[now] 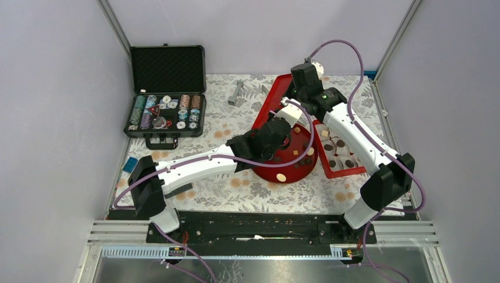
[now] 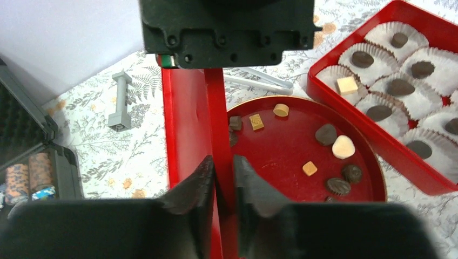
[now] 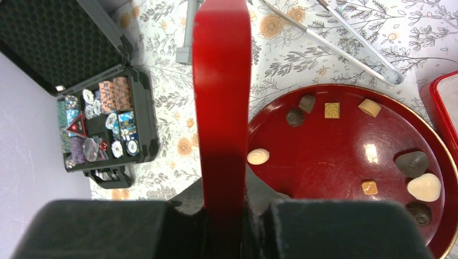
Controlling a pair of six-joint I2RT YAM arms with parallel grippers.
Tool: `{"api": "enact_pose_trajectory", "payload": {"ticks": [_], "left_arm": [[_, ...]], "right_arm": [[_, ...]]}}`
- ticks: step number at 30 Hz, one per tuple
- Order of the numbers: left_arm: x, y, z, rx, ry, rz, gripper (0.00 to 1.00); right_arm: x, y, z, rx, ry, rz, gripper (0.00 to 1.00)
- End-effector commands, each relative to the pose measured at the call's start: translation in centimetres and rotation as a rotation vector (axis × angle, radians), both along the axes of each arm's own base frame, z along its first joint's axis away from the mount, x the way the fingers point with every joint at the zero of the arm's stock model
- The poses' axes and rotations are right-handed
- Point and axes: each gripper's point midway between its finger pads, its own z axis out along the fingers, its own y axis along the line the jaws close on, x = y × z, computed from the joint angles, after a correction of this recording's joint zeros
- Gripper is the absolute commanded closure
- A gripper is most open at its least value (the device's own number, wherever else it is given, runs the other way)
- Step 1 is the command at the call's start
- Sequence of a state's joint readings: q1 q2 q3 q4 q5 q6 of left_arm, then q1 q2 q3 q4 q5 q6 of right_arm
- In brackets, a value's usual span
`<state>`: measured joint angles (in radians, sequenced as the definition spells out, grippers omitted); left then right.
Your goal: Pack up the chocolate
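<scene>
Chocolate (image 1: 282, 177), top view: loose pieces on round dish (image 1: 295, 171) beside both tools, the rest cupped in box (image 1: 348, 174). Left wrist: left tool (image 2: 223, 167) clamped on red lid (image 2: 189, 124), pieces ahead-right. Right wrist: right tool (image 3: 222, 202) clamps the same lid, pieces to its right. Looks like lid handling. You'd park it next to free a tool.

Robot lab enclosure, grey walls (image 1: 53, 118), aluminium frame (image 1: 115, 26)

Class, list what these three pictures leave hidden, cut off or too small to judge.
Top view: the left tool and red lid cover part of the round plate.
Left wrist view: the paper-cup box runs off the right edge.
Right wrist view: the lid hides the plate's left rim.
</scene>
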<state>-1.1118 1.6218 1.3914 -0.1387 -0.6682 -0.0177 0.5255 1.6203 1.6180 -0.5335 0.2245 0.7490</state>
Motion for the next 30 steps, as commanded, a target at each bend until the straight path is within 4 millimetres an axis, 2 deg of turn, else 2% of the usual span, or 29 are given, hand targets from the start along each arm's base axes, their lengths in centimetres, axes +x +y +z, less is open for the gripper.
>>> {"api": "enact_pose_trajectory", "payload": {"ticks": [1,2,3,4,5,7,9,10,11,16,20,24,26,28,30], "left_arm": [[1.0,0.1,4.1,-0.052,-0.096,0.054,0.93],[1.0,0.2,4.2,-0.053,-0.096,0.057,1.00],[0.9,0.4,4.2,-0.054,-0.096,0.060,1.00],[0.9,0.6,4.3,-0.058,-0.096,0.064,1.00],[0.8,0.8,4.3,-0.066,-0.092,0.066,1.00],[0.4,1.1,4.2,-0.076,-0.080,0.059,1.00],[-0.2,1.3,4.2,-0.071,-0.066,0.030,1.00],[-0.7,1.1,3.8,-0.090,-0.039,0.006,1.00],[-1.2,0.9,3.3,-0.085,-0.013,-0.032,1.00],[-3.4,1.1,0.4,-0.056,0.088,-0.121,1.00],[-4.0,2.1,-0.4,-0.041,0.127,-0.113,1.00],[-4.4,3.0,0.4,-0.056,0.139,-0.119,1.00],[-4.4,3.5,1.4,-0.083,0.143,-0.125,1.00],[-4.1,4.5,2.7,-0.115,0.147,-0.121,1.00],[-3.7,5.8,4.7,-0.158,0.141,-0.113,1.00]], "right_arm": [[-0.5,-0.1,2.9,0.045,-0.075,-0.003,1.00],[-0.5,-0.1,2.7,0.044,-0.075,-0.004,0.99],[-0.5,-0.1,2.7,0.044,-0.075,0.000,0.88],[-0.4,-0.1,2.8,0.048,-0.077,0.004,0.67],[-0.4,-0.2,2.7,0.051,-0.076,0.006,0.52],[-0.4,-0.3,2.8,0.056,-0.078,0.011,0.27],[-0.2,-0.7,3.1,0.054,-0.089,0.003,0.09],[-0.1,-1.0,3.4,0.055,-0.094,-0.001,0.04],[-0.1,-1.3,3.8,0.061,-0.105,-0.004,0.01],[-0.1,-3.4,6.8,0.092,-0.186,-0.030,0.00],[-0.3,-6.9,9.2,0.083,-0.250,-0.105,0.00],[-0.9,-12.8,11.0,-0.001,-0.326,-0.252,0.00],[-1.6,-15.3,11.2,-0.069,-0.346,-0.304,0.00],[-2.6,-17.3,10.5,-0.141,-0.336,-0.339,0.00],[-3.3,-18.5,8.8,-0.204,-0.291,-0.333,0.00]]}}
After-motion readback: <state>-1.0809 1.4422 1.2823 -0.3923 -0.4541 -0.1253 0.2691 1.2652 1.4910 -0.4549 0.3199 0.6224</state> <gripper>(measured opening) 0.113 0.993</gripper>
